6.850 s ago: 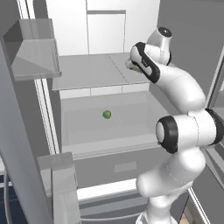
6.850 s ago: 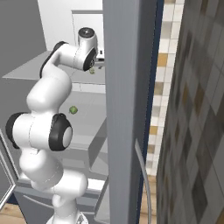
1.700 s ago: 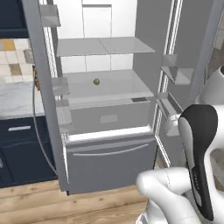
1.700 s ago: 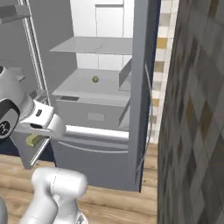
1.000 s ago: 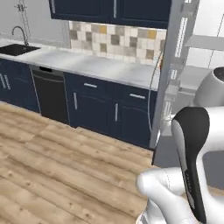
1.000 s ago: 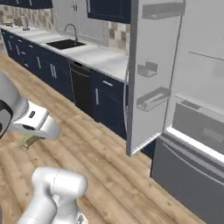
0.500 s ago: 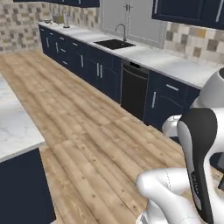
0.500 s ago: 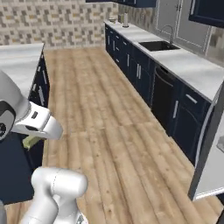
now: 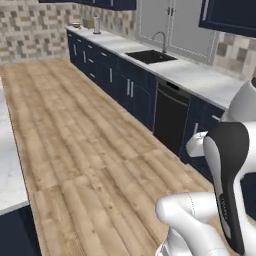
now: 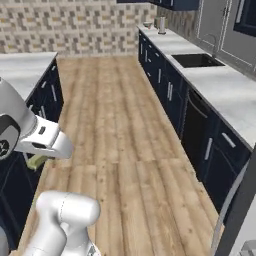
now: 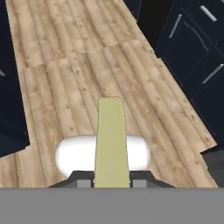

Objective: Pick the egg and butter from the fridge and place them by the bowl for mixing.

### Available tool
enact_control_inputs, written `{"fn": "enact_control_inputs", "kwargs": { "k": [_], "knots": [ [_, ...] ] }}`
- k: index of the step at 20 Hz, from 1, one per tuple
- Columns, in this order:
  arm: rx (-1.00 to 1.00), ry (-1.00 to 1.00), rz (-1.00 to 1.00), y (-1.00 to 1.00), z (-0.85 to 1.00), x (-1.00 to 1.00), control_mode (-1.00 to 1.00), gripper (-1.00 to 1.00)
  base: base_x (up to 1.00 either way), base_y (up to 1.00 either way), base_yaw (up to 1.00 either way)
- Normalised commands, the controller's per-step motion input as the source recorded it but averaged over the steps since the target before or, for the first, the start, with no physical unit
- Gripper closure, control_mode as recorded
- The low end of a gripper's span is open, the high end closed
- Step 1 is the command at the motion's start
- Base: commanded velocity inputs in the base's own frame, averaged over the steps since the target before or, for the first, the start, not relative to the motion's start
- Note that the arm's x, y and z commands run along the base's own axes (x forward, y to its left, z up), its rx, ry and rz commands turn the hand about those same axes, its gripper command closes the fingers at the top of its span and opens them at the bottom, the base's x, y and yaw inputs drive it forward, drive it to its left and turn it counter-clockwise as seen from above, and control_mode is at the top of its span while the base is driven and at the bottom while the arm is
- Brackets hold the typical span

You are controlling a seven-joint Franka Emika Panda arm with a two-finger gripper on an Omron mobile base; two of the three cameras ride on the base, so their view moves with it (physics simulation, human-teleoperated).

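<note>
end effector point(image 11: 111, 180): clamping the butter point(image 11: 111, 140) at its near end, stick jutting forward over the wood floor point(image 11: 78, 65).
step: carrying toward the bowl.
advice: keep level, avoid jolts, set down beside the bowl.

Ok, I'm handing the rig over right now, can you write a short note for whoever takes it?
Gripper: shut on the butter, which sticks out forward between the fingers, above the wooden floor.
Base: out on the floor between the dark cabinet runs, sink counter to the right.
Done: butter is in hand.
Left: set the butter by the bowl, then do the same with the egg.
</note>
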Motion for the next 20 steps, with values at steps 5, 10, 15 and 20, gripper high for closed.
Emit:
{"fn": "enact_control_inputs", "kwargs": {
  "k": [5,10,15,20],
  "knots": [
    [0.0,0.0,0.0,0.0,0.0,0.0,1.0,1.0,1.0,-0.3,0.37],
    [0.0,0.0,0.0,0.0,0.0,0.0,1.0,1.0,1.0,0.0,0.41],
    [0.0,0.0,0.0,0.0,0.0,0.0,1.0,1.0,1.0,0.0,0.35],
    [0.0,0.0,0.0,0.0,0.0,0.0,1.0,1.0,1.0,-0.08,0.33]
  ]
}}
